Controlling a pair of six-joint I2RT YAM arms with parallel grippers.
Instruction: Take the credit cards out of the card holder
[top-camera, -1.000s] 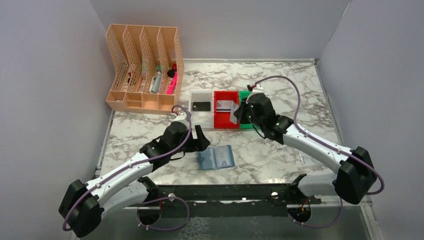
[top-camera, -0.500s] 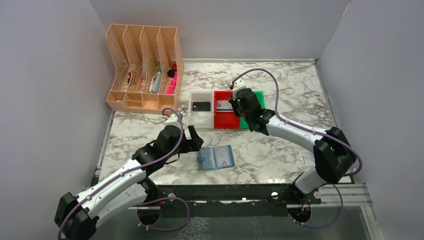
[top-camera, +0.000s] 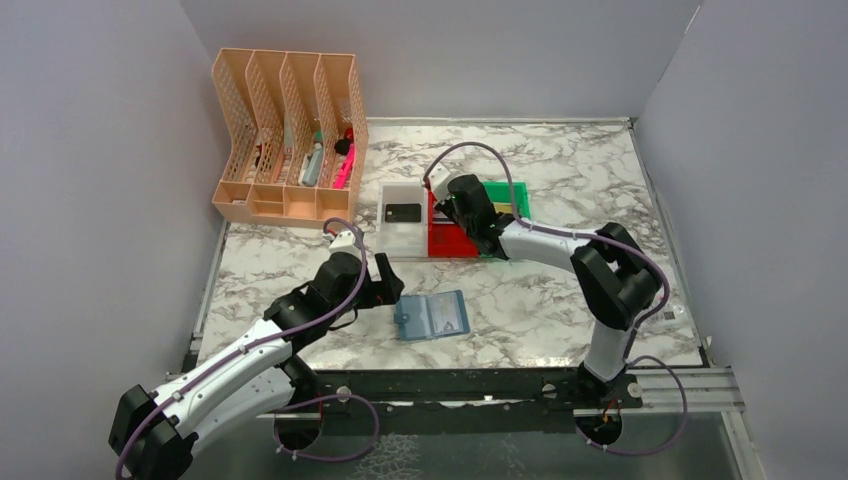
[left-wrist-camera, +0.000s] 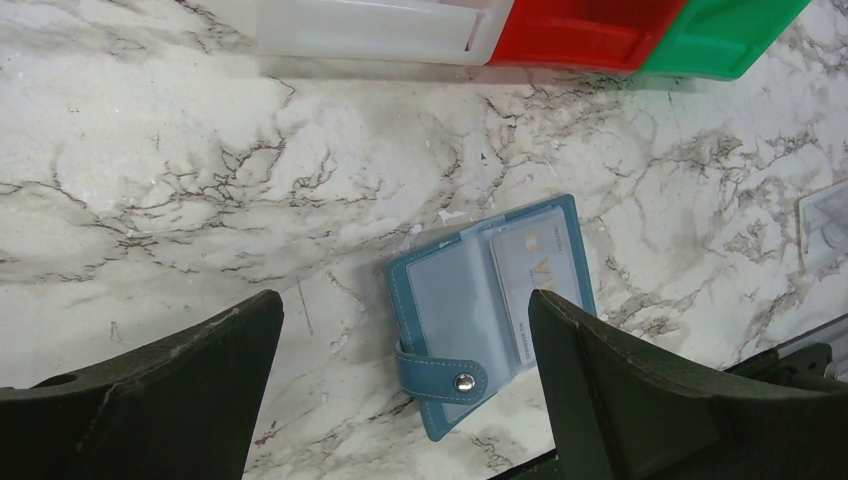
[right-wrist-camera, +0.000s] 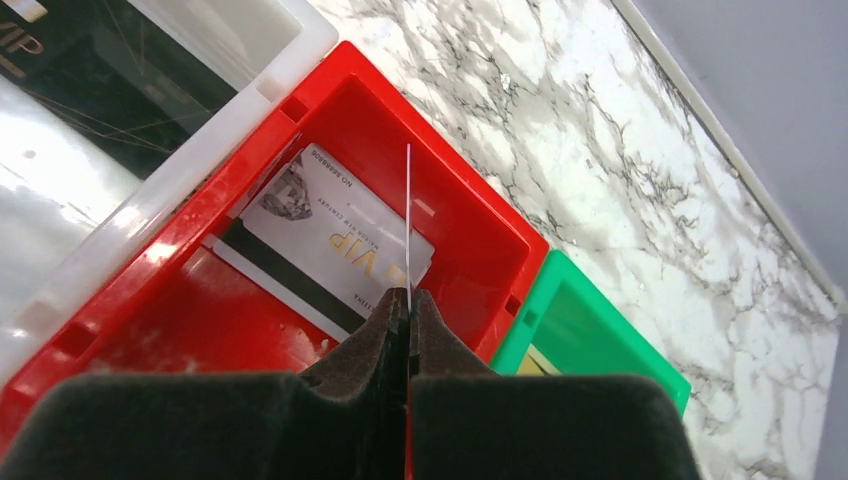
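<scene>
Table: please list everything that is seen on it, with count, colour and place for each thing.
File rack: one, peach, far left corner, pens inside.
Bins: three, white bin, red bin, green bin, in a row at the centre.
Wallet: one, blue, lying open, nearer than the bins.
Cards: at least four; black card in the white bin; silver-grey card in the red bin; pale card in the wallet's pocket; thin card, colour unclear, held edge-on over the red bin.
Left fingers: black, open, beside the wallet, not touching it.
Right fingers: black, shut on the thin card.
</scene>
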